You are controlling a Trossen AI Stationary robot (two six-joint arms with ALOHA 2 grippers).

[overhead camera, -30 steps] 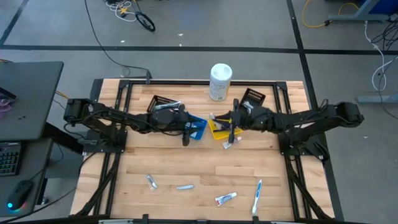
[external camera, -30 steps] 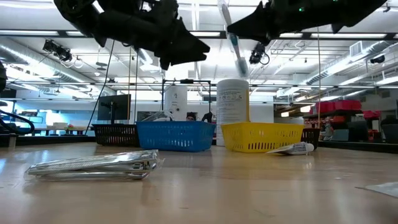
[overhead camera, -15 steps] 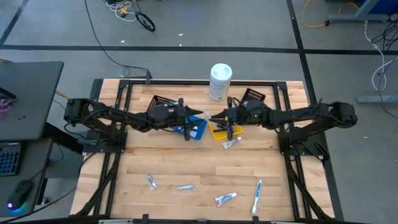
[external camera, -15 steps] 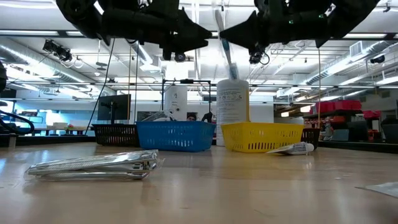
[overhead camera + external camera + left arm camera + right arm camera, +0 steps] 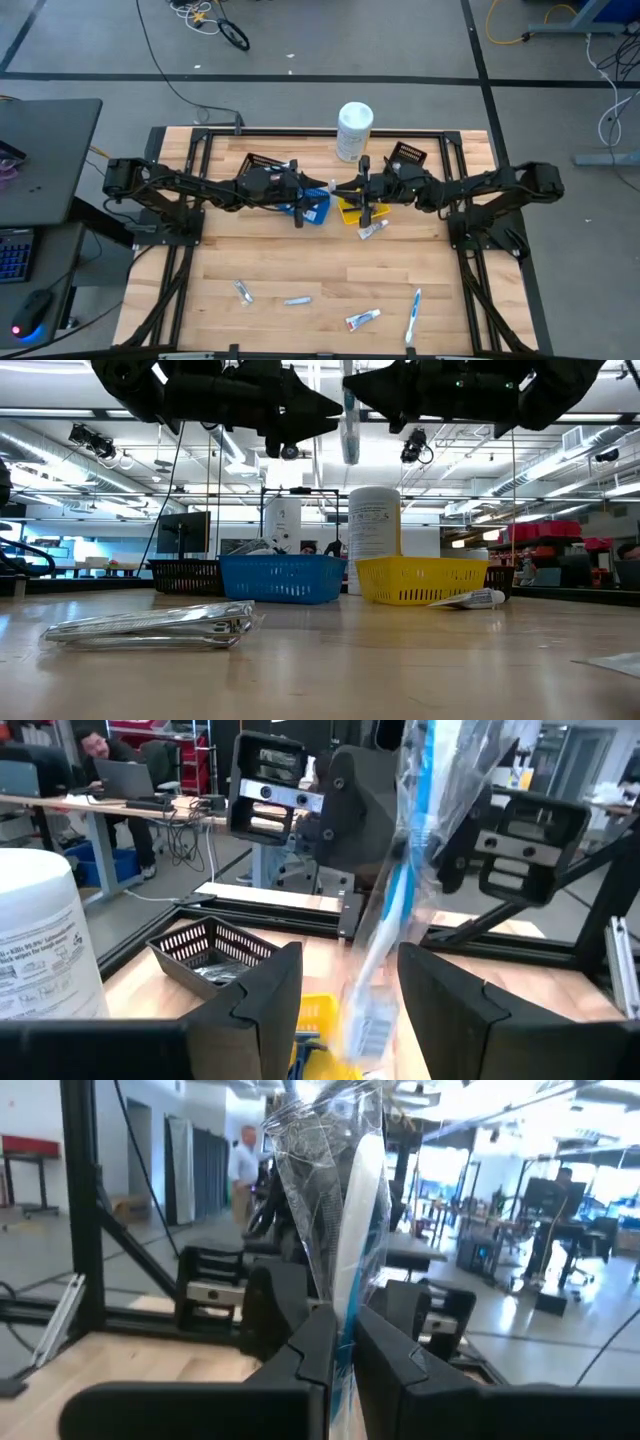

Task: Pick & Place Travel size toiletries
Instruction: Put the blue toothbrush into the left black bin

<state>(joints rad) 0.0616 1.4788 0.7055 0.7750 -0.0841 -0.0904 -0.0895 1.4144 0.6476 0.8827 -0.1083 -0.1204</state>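
Note:
A pale toothbrush with blue trim in a clear wrapper (image 5: 349, 430) hangs in the air between my two grippers, above the blue bin (image 5: 316, 206) and the yellow bin (image 5: 352, 208). My right gripper (image 5: 344, 188) is shut on it. My left gripper (image 5: 322, 186) faces it from the table's left, open; in the left wrist view its fingers (image 5: 270, 995) stand on either side of the toothbrush (image 5: 385, 930) without touching it. More toiletries lie on the near table: a foil packet (image 5: 243, 291), a small tube (image 5: 297, 299), a red-ended tube (image 5: 362, 319) and another toothbrush (image 5: 412, 315). My right gripper (image 5: 343, 1345) pinches the wrapped toothbrush between its two fingers, on the wrapper around the handle (image 5: 345, 1305). The fingers come level from the table's right and lie across it. The toothbrush is lifted clear and hangs nearly upright, its lower end (image 5: 349, 455) free in the air.
A white tube (image 5: 372, 229) lies on the table just near of the yellow bin. Two black bins (image 5: 262, 163) (image 5: 407, 155) and a large white canister (image 5: 354, 131) stand toward the far edge. The two grippers are close together above the middle bins.
My right gripper has moved toward the table's left and slightly up, carrying the toothbrush, which has swung from tilted to nearly upright. My left gripper has risen and levelled out.

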